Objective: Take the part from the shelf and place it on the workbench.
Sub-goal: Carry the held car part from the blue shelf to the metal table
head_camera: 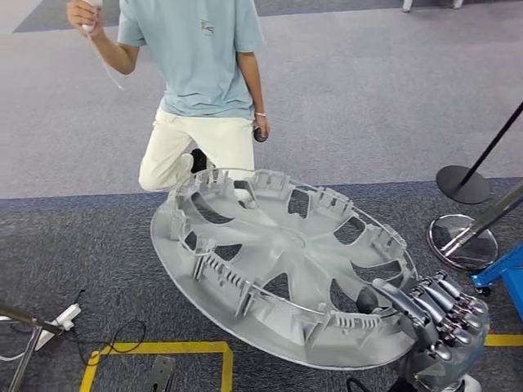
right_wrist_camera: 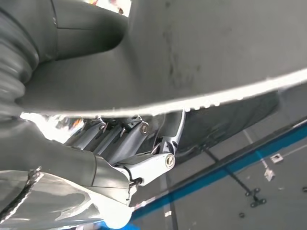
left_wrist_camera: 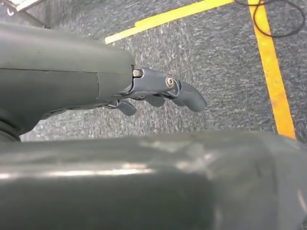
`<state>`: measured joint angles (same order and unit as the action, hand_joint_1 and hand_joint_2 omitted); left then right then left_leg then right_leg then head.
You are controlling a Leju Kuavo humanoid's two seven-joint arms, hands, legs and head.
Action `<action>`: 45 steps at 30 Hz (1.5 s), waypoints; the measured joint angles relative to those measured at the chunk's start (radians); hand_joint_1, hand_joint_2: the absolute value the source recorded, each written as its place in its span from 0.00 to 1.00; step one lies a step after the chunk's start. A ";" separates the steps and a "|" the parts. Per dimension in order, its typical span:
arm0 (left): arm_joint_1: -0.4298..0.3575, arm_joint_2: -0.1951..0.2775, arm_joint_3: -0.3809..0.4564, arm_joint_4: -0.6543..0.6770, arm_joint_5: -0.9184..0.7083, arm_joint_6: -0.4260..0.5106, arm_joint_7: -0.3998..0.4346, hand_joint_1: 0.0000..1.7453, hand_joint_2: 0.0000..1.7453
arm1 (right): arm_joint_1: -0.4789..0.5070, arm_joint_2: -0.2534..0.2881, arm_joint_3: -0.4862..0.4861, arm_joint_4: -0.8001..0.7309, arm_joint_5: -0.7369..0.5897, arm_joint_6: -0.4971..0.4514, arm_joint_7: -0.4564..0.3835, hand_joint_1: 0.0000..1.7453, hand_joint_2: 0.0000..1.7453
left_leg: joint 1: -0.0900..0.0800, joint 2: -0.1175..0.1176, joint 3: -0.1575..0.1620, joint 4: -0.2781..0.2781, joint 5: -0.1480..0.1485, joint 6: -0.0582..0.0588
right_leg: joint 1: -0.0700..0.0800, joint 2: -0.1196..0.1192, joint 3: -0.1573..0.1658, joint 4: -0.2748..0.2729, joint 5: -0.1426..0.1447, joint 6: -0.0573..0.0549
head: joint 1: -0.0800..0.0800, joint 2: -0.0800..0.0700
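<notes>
The part is a large grey wheel cover [head_camera: 278, 253], ribbed side up, held tilted over the carpet in the head view. My right hand [head_camera: 435, 314] grips its rim at the near right, with the thumb underneath and the fingers [head_camera: 456, 306] wrapped over the edge. In the right wrist view the part's smooth underside [right_wrist_camera: 217, 48] lies against my right hand [right_wrist_camera: 137, 153], whose fingers [right_wrist_camera: 119, 139] curl over the rim. My left hand [left_wrist_camera: 159, 91] hangs over the floor, fingers stretched out and holding nothing.
A person [head_camera: 197, 73] in a light blue shirt crouches just beyond the part, holding a white controller [head_camera: 91, 10]. Two stanchion bases [head_camera: 462, 184] [head_camera: 462, 242] and a blue frame [head_camera: 509, 273] stand at the right. Yellow floor tape [head_camera: 160, 349] and a power strip [head_camera: 66, 315] lie near left.
</notes>
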<state>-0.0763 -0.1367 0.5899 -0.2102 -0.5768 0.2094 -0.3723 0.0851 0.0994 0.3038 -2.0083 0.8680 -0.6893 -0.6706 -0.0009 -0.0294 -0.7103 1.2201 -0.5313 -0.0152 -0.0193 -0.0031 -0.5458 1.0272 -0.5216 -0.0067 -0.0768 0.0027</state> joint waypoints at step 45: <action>0.003 0.020 0.025 0.000 -0.009 -0.007 0.005 0.00 0.00 | -0.009 0.023 0.020 0.061 0.002 -0.001 0.000 1.00 1.00 | -0.006 0.037 0.087 -0.185 0.086 0.057 | 0.005 -0.020 -0.038 0.141 -0.115 0.045 | 0.006 0.000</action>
<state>-0.0735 -0.1165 0.6153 -0.2106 -0.5858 0.2021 -0.3672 0.0765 0.1225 0.3240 -1.9473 0.8703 -0.6902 -0.6706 -0.0066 0.0075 -0.6229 1.0355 -0.4454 0.0416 -0.0147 -0.0228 -0.5837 1.1680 -0.6362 0.0381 -0.0707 0.0027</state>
